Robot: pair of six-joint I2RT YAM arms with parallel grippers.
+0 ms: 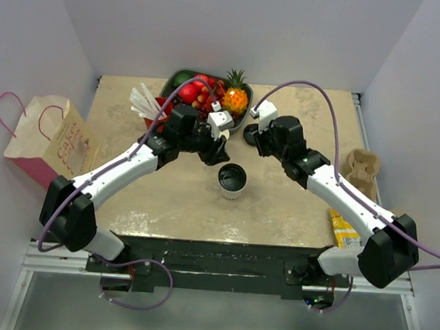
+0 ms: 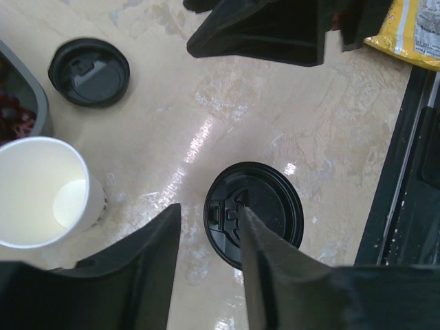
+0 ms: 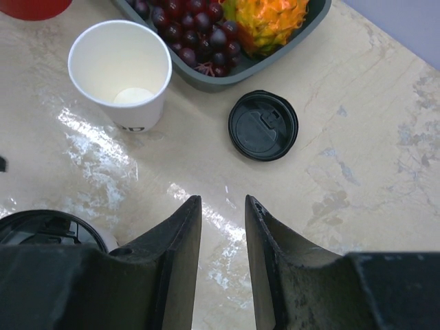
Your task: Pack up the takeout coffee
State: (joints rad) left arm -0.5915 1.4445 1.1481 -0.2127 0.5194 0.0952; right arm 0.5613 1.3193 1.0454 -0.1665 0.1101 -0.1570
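Note:
The takeout coffee (image 1: 232, 179), a white paper cup with a black lid, stands upright mid-table. It also shows in the left wrist view (image 2: 268, 206) and at the bottom left of the right wrist view (image 3: 48, 227). My left gripper (image 1: 214, 156) is open and empty just above and beside it; in its wrist view (image 2: 208, 208) one finger overlaps the lid. My right gripper (image 1: 260, 146) (image 3: 222, 201) is open and empty over bare table. A lidless white cup (image 2: 41, 192) (image 3: 120, 72) and a loose black lid (image 1: 250, 133) (image 2: 89, 71) (image 3: 263, 125) lie nearby.
A grey fruit tray (image 1: 170, 80) and a red cup with white straws (image 1: 149, 104) stand at the back. A paper bag (image 1: 50, 136) stands at the table's left edge. A cardboard cup carrier (image 1: 360, 170) and a yellow packet (image 1: 343, 229) lie at the right.

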